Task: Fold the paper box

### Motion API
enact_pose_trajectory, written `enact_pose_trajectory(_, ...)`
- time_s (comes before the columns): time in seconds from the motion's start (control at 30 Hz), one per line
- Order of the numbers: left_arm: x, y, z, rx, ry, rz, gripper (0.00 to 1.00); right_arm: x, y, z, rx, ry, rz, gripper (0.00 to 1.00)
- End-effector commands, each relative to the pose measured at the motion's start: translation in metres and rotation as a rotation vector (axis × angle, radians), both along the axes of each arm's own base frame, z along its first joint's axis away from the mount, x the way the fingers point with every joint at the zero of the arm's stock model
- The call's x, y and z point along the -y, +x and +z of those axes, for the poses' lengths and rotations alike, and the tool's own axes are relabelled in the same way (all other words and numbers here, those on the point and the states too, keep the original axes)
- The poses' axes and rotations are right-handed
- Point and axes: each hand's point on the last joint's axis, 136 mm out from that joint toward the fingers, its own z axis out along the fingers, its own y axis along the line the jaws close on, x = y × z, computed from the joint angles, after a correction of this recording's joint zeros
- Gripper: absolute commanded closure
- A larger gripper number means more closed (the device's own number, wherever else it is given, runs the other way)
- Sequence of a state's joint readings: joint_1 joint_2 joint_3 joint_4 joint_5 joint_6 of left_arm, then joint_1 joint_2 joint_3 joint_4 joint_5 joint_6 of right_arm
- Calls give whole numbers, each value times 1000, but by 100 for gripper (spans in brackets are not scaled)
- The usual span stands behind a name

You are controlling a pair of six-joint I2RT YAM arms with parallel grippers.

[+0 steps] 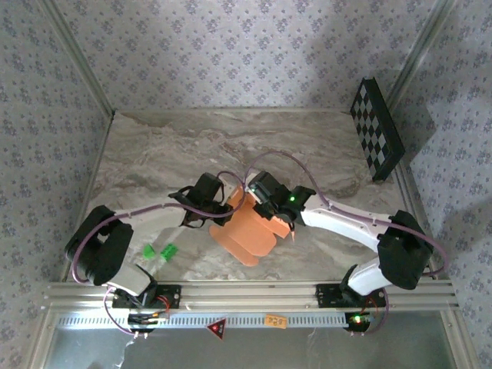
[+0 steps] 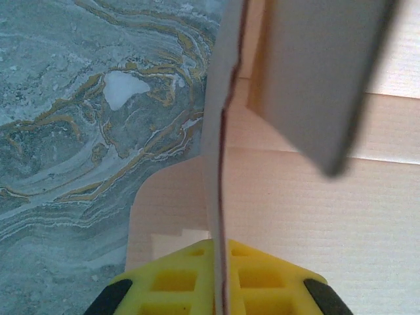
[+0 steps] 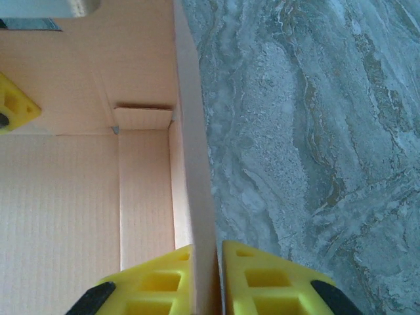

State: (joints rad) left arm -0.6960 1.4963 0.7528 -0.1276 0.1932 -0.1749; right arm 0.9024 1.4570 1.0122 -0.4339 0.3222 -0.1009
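Top external view: one paper box (image 1: 247,232) is seen near the middle of the marbled table (image 1: 154,154), between the two arms. It is set askew to the table's edges. Its long axis appears to run from the grippers toward the near edge, slanted slightly, and a rounded, lobed flap end is pointed at the near edge. The far part is covered by the grippers, so its full outline cannot be made out.

The left gripper (image 1: 209,206) is placed at the box's far-left side and the right gripper (image 1: 274,209) at its far-right side. Two small green pieces (image 1: 167,250) are seen side by side near the left arm's base, well apart from the box. One checkerboard panel (image 1: 377,131) is propped at the far right corner.

From the left wrist, a thin upright panel of the paper box (image 2: 315,216) is seen edge-on, and the left gripper (image 2: 220,254) is pressed together on it, one yellow finger (image 2: 170,282) on each side. A second flap is raised beside it.

From the right wrist, an upright wall of the paper box (image 3: 65,197) is seen between the pads of the right gripper (image 3: 207,254). A thin dark slit is seen beside the right-hand yellow finger (image 3: 262,275), so it cannot be told whether the wall is pinched or merely bracketed.
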Motion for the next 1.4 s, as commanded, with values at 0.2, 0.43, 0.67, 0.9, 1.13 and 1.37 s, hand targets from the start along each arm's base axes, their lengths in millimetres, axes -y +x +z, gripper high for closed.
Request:
enact_pose_trajectory(0.2,-2,-7,-12,-44,30,-2,90,1,-18,36,-37,121,-1,70)
enact_pose_trajectory(0.43,-1,-7,-9,-32,48,-14,90,-3,-30,70,-103,294,21,64)
enact_pose_trajectory(0.67,1,-7,-8,-29,52,-22,90,-4,-13,83,-200,473,-41,64)
enact_pose_trajectory(0.9,3,-7,-2,-13,49,-30,89,-2,4,57,-327,494,-69,62)
enact_pose_trajectory(1.13,5,-7,0,-7,47,-34,89,-5,-5,19,-423,465,-61,61)
enact_pose_trajectory(1.37,5,-6,1,-4,47,-35,89,2,-9,-6,-457,425,-86,61)
